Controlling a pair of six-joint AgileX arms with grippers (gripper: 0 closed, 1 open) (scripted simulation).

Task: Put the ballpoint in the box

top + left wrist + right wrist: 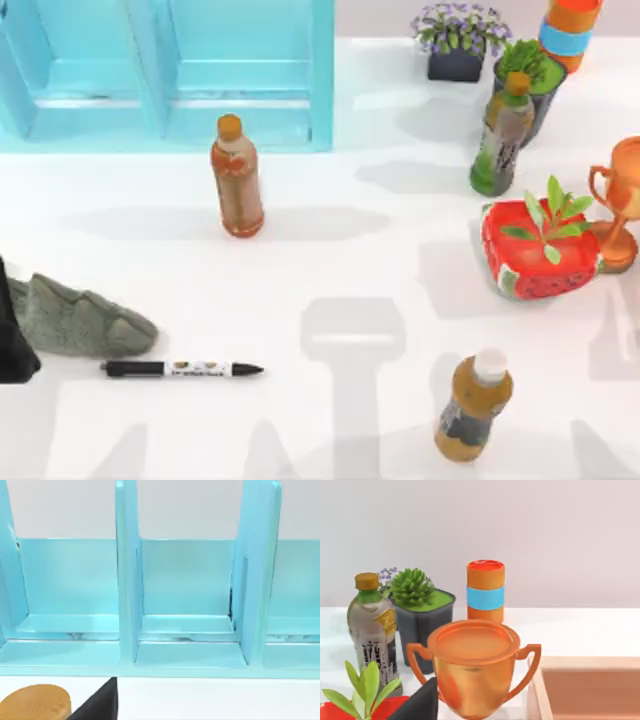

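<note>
— At the worktop's left edge sits the left tool [12, 340], a dark shape low beside a grey rock [80, 320]. I cannot tell whether it is apart or together.

— Is it holding anything?

— Nothing that I can make out. The ballpoint [182, 369] lies flat on the worktop [330, 260], just beside the rock's near edge. Its tip points to the right, and it is near the tool but apart from it.

— And the other arm?

— The right tool [417, 705] is parked on the right side, facing an orange cup [474, 665]. I cannot tell its state either.

— Where is the box?

— A blue box [240, 70] with open compartments stands at the far left of the worktop, well apart from the ballpoint. A bottle [237, 175] stands between the two. The left wrist view looks into the compartments, and no pen is in them. A tan box [590, 690] also sits beside the cup. I cannot be sure which one is meant, though the blue one is on the ballpoint's side.

— So how far along is it?

— I'd say nothing is done yet. The grasp, the lift, the carry and the drop into the box are all left.
</note>
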